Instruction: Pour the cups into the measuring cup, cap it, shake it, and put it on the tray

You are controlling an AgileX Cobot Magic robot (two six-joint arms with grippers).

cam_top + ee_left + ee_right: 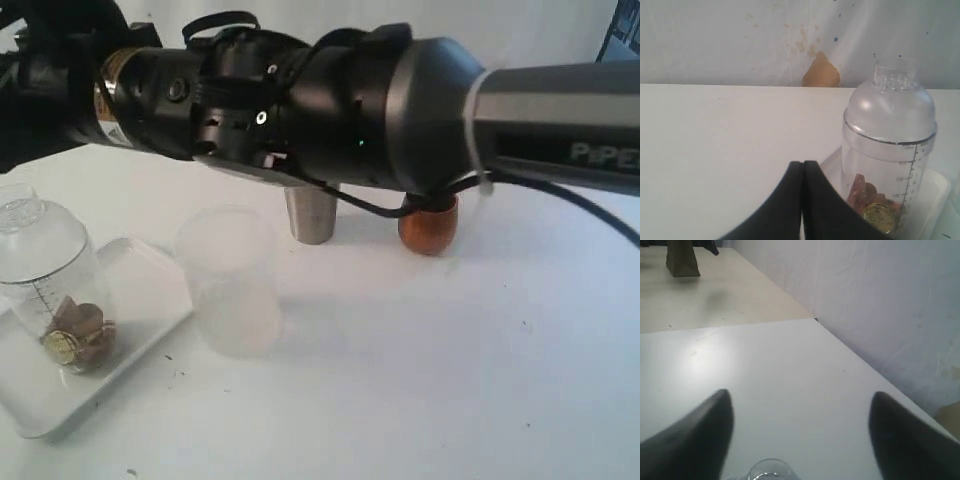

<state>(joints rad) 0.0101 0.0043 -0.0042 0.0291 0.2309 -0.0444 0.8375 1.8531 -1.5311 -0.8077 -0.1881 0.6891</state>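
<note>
The measuring cup stands upright on the white tray at the left, with its clear domed cap on. Brown pieces and a gold disc lie in its bottom. The steel tumbler and the wooden cup stand upright at the back, partly hidden by my right arm, which reaches across to the left. My right gripper is open above the cap's top, holding nothing. My left gripper is shut and empty, just beside the measuring cup and the tray.
A frosted translucent cup stands just right of the tray. The right arm's black body spans the upper exterior view. A white wall with a brown patch runs behind the table. The table's far edge borders a beige surface.
</note>
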